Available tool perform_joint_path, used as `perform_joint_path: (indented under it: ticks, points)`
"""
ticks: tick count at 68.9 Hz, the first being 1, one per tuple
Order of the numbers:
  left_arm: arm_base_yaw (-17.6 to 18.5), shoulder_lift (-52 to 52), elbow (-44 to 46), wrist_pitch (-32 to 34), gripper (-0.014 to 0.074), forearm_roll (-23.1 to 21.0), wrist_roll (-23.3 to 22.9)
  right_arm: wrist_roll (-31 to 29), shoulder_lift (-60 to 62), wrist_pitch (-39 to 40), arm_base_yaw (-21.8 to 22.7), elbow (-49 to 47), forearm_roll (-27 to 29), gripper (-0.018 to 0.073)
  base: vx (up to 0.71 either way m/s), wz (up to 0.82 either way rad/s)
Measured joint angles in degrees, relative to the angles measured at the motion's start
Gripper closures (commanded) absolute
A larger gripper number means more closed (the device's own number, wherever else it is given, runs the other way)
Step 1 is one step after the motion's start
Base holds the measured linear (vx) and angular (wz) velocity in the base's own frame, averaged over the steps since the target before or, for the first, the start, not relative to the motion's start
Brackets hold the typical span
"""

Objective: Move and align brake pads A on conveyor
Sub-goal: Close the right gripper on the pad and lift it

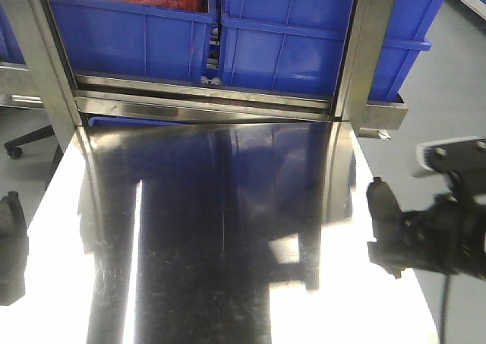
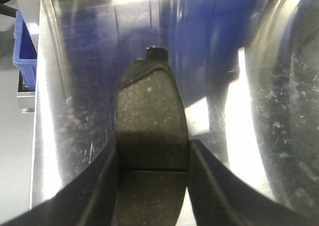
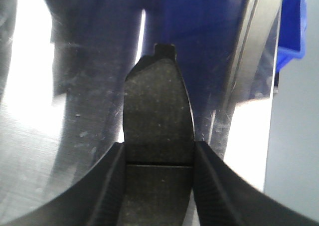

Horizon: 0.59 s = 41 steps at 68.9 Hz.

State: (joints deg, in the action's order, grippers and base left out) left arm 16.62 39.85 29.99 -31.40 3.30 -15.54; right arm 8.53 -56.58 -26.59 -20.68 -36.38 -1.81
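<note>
Left gripper grips a brake pad by the table's left edge, right gripper grips a second pad by the right edge.

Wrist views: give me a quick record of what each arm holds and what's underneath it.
left gripper: jaws shut on a brake pad, its groove lying between the jaws
right gripper: jaws shut on a second brake pad
surface under pads: shiny steel table
backdrop: blue bins
</note>
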Motion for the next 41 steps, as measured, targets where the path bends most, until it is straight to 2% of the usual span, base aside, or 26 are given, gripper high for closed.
perform_joint_path:
  ticks: [19,41]
  points:
    - [0.0,0.0,0.0,0.0,0.0461,0.0,0.0,-0.1,15.8,2.9,0.0,8.9,0.0,0.0569,0.0,0.0]
    - [0.0,0.0,0.0,0.0,0.0461,0.0,0.0,-0.1,20.5,3.5,0.0,10.3,0.0,0.0569,0.0,0.0]
